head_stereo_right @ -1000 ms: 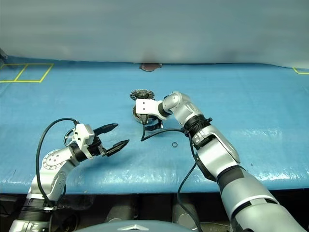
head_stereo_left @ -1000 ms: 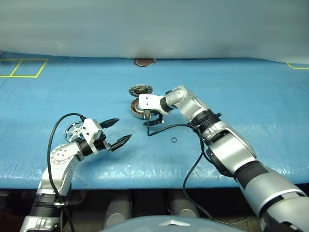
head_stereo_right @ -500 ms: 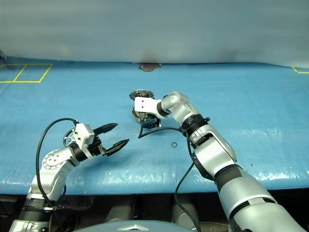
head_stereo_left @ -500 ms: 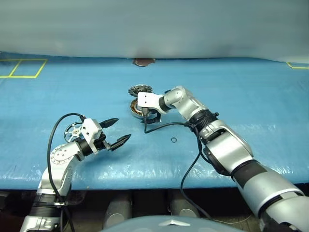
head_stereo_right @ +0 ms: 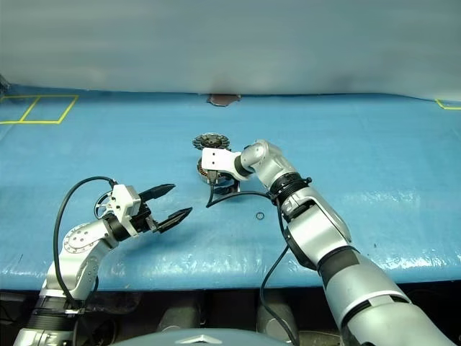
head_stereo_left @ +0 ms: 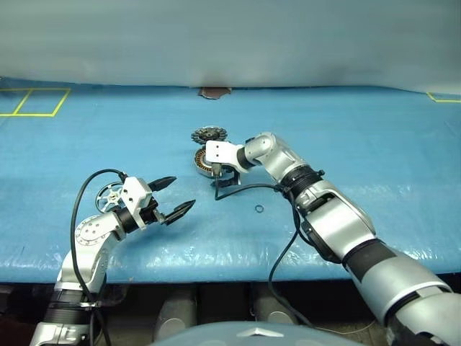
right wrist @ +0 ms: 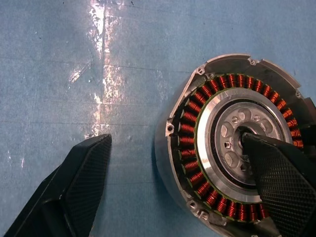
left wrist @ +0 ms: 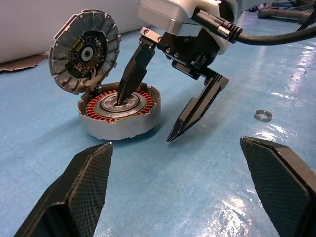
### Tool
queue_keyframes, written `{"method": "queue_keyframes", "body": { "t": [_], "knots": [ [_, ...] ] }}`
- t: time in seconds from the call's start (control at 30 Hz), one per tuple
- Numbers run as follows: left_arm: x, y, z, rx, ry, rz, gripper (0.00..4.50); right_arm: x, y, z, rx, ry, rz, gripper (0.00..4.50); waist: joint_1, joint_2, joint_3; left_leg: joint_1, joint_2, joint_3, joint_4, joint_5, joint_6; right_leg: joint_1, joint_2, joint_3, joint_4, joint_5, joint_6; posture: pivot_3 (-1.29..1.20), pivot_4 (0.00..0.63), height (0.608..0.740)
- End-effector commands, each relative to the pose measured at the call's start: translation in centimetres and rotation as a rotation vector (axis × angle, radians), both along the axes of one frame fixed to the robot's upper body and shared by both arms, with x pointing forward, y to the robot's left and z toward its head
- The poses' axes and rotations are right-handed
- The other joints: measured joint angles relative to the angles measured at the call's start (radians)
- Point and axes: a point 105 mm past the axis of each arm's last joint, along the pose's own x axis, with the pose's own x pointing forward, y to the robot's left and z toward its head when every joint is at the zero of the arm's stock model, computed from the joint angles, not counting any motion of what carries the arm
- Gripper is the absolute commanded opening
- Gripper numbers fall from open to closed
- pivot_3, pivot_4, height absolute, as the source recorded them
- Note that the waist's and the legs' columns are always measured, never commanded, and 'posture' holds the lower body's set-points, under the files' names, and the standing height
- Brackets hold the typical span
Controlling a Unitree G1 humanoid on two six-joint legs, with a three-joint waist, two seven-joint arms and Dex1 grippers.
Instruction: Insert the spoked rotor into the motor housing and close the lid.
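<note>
Nearest the camera, lower left of the head view, the left gripper hangs above the blue table with its two black fingers spread wide and nothing between them. Just behind its wrist, also lower left, the spoked rotor lies flat on the table, partly hidden by the arm. Towards the middle of the frame, a tiny dark ring sits alone on the blue surface, apart from everything else.

Further back, centre frame, the right gripper is down at the motor housing, jaws wide apart: one finger has its tip in the centre of the housing, inside the ring of copper windings, and the other finger stands outside the housing wall, its tip just above the table. It grips nothing.

Just behind the housing, the lid stands tilted up on edge, its lower edge touching the housing's far rim.
</note>
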Motion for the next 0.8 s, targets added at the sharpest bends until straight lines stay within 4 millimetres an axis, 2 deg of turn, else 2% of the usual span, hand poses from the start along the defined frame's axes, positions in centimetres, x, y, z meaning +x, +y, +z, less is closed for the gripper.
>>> {"method": "queue_keyframes", "body": {
  "t": [0.03, 0.13, 0.43, 0.53, 0.57, 0.8],
  "knots": [
    [-0.08, -0.29, 1.34, 0.001, -0.057, -0.011, 4.5, -0.44, -0.41, -1.51, -0.017, 0.046, -0.02, 3.93, 0.0, 0.0, 0.0, 0.0, 0.0, 0.0, 0.0, 0.0, 0.0, 0.0, 0.0, 0.0, 0.0, 0.0, 0.0, 0.0, 0.15, 0.74],
    [-0.09, -0.29, 1.35, 0.003, -0.057, -0.011, 4.5, -0.28, -0.54, -1.49, -0.015, 0.037, -0.031, 3.0, 0.001, 0.0, 0.0, 0.001, 0.0, 0.0, 0.001, 0.0, 0.0, 0.001, 0.0, 0.0, 0.0, -0.001, -0.001, 0.0, 0.15, 0.74],
    [0.11, -0.48, 1.98, 0.013, -0.086, -0.02, 4.5, -0.02, -0.96, -1.47, -0.005, 0.046, -0.06, 3.0, 0.001, 0.0, 0.0, 0.001, 0.0, 0.0, 0.001, 0.0, 0.0, 0.001, 0.0, 0.0, 0.0, -0.001, -0.002, 0.0, 0.15, 0.74],
    [0.12, -0.46, 1.99, 0.015, -0.087, -0.019, 4.5, -0.06, -0.99, -1.41, -0.001, 0.053, -0.061, 2.12, 0.001, 0.0, 0.0, 0.001, 0.0, 0.0, 0.001, 0.0, 0.0, 0.002, 0.0, 0.0, 0.0, -0.001, -0.002, 0.0, 0.15, 0.74],
    [0.13, -0.45, 1.99, 0.016, -0.087, -0.019, 4.5, -0.08, -0.97, -1.37, -0.002, 0.053, -0.059, 2.03, 0.001, 0.0, 0.0, 0.002, 0.0, 0.0, 0.001, 0.0, 0.0, 0.002, 0.0, 0.0, 0.0, -0.001, -0.002, 0.0, 0.15, 0.74],
    [0.24, -0.07, 2.18, 0.02, -0.092, -0.013, 4.5, -0.48, -0.56, -0.76, 0.008, 0.043, -0.021, 2.03, 0.0, 0.0, 0.0, 0.002, 0.0, 0.0, 0.001, 0.0, 0.0, 0.002, 0.0, 0.0, 0.0, -0.002, -0.003, 0.0, 0.15, 0.74]
  ]
}}
